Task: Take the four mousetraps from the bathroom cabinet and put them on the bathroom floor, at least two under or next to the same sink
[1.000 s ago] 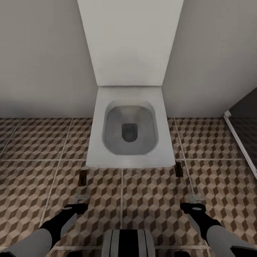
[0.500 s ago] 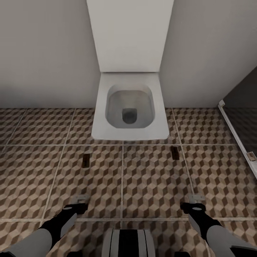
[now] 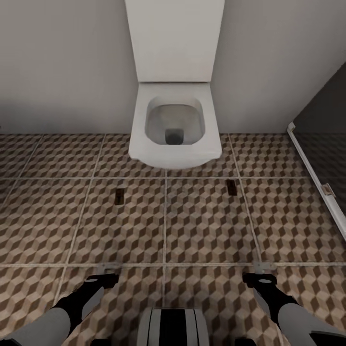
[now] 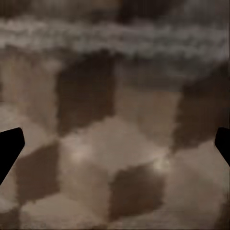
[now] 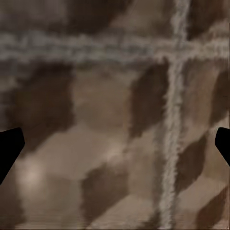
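Two mousetraps lie flat on the cube-patterned bathroom floor (image 3: 202,226) in front of the white toilet (image 3: 174,125), one to the left (image 3: 119,195) and one to the right (image 3: 231,187). My left gripper (image 3: 109,272) hangs low over the tiles, well short of the left trap. My right gripper (image 3: 260,272) hangs the same way, nearer to me than the right trap. In both wrist views the dark fingertips (image 4: 9,143) (image 5: 9,143) stand wide apart, with only blurred floor tile between them. The cabinet and the bathroom sink are out of view.
The toilet stands against a plain grey wall (image 3: 62,67). A white rail (image 3: 312,168) borders a dark area at the right, with a small tan piece (image 3: 328,189) on it that I cannot identify. Open tiled floor lies between me and the toilet.
The whole view has pulled back from the toilet: toilet and both traps now look smaller and farther away, and more floor shows. Both arms keep the same pose.
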You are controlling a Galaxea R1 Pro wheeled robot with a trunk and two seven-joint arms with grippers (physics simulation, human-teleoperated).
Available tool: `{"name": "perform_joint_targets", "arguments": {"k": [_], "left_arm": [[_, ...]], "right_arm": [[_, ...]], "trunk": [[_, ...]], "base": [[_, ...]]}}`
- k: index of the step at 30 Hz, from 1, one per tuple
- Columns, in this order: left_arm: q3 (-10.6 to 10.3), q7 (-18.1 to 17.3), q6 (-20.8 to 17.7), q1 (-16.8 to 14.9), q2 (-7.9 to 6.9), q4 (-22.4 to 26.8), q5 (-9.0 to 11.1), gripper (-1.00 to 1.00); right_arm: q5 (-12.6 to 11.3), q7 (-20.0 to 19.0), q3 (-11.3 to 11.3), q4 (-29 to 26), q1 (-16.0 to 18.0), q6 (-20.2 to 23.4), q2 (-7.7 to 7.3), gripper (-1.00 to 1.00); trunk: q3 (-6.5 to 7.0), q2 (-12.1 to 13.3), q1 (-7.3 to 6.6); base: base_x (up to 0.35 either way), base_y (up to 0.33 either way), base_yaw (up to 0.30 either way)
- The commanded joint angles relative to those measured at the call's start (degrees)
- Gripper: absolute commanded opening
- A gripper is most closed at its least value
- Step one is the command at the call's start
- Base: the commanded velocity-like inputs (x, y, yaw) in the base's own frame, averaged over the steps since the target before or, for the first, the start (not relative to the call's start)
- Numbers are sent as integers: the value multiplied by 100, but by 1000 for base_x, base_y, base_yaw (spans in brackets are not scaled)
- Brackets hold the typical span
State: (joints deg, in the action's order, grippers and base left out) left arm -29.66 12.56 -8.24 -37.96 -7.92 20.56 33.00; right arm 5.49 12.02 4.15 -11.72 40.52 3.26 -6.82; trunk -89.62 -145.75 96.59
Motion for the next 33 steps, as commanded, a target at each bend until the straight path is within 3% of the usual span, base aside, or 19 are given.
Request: {"name": "perform_joint_targets", "arguments": {"k": [1, 10, 33], "left_arm": [[-48, 43, -28, -1, -5, 18, 46, 100], [-48, 18, -24, -1, 9, 17, 48, 100], [-40, 36, -36, -1, 29, 10, 48, 100]], "right_arm": [[57, 2, 42, -10, 0, 34, 4, 100], [59, 2, 42, -14, 0, 34, 5, 100], [57, 3, 46, -14, 0, 34, -3, 100]], "trunk": [[-3, -1, -4], [-3, -1, -4], [-3, -1, -4]], "base": [[-276, 0, 0], [-134, 0, 0], [-10, 0, 0]]}}
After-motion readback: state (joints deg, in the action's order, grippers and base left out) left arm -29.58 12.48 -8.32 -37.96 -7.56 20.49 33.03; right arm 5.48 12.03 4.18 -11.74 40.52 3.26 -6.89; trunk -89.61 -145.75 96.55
